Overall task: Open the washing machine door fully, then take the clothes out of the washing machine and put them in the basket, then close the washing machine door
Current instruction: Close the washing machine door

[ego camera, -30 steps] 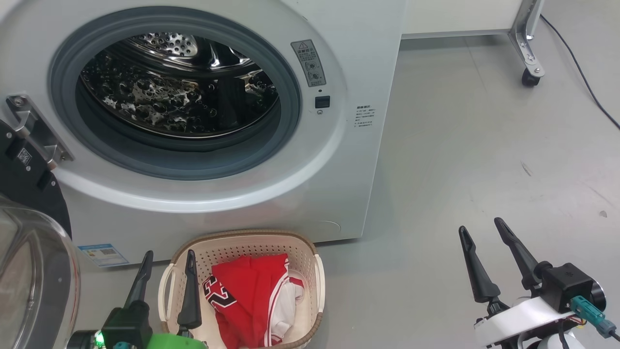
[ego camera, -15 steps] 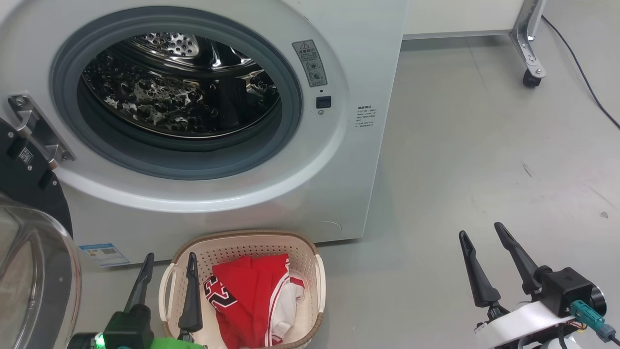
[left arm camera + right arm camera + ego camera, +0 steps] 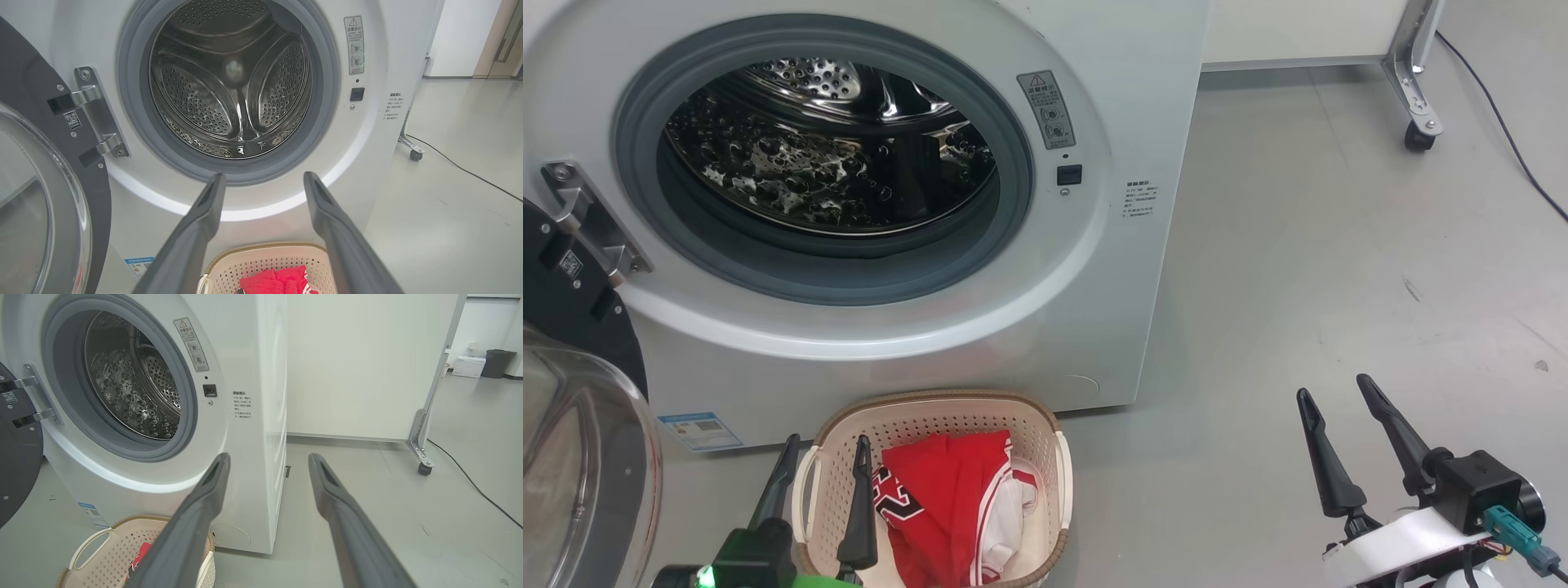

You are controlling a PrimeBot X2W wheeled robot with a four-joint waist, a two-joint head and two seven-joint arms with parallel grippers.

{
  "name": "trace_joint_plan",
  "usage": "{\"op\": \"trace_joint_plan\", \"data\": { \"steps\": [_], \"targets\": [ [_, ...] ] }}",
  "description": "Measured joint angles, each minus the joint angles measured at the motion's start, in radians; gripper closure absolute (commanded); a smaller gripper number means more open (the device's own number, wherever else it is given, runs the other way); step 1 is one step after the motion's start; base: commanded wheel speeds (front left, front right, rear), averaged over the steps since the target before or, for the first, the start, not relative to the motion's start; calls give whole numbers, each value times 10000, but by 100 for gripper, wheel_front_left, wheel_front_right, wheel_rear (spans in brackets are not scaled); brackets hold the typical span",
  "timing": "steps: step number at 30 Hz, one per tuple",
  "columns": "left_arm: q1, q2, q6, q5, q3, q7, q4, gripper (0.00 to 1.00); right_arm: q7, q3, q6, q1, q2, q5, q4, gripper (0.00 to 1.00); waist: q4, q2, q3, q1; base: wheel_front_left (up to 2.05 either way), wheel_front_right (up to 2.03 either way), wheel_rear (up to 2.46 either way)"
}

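Left gripper (image 3: 827, 447) hangs at the basket (image 3: 947, 398)'s left rim, right gripper (image 3: 1334, 392) far right above the floor (image 3: 1298, 245), both fingers spread empty, red clothes (image 3: 943, 490) in the basket.

Grey floor (image 3: 1339, 245), white partition panel (image 3: 351, 367) on castor (image 3: 424, 468), black cable (image 3: 1499, 121) trailing.

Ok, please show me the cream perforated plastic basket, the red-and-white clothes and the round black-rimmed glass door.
cream perforated plastic basket (image 3: 935, 423): head view, inner back wall.
red-and-white clothes (image 3: 947, 490): head view, middle red fabric.
round black-rimmed glass door (image 3: 24, 61): left wrist view, black rim beside hinge.
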Motion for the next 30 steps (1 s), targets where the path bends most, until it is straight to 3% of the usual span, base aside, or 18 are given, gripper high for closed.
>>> {"op": "trace_joint_plan", "data": {
  "steps": [15,30],
  "targets": [
    [7,13,0,-44,-79,73,-203,0,0,-42,4,-1,42,-29,-21,0,46,0,61,0,-40,40,0],
    [-25,23,2,-38,-251,107,-437,0,0,-184,25,-21,44,-86,-144,0,105,0,312,1,-103,103,0]
  ]
}}
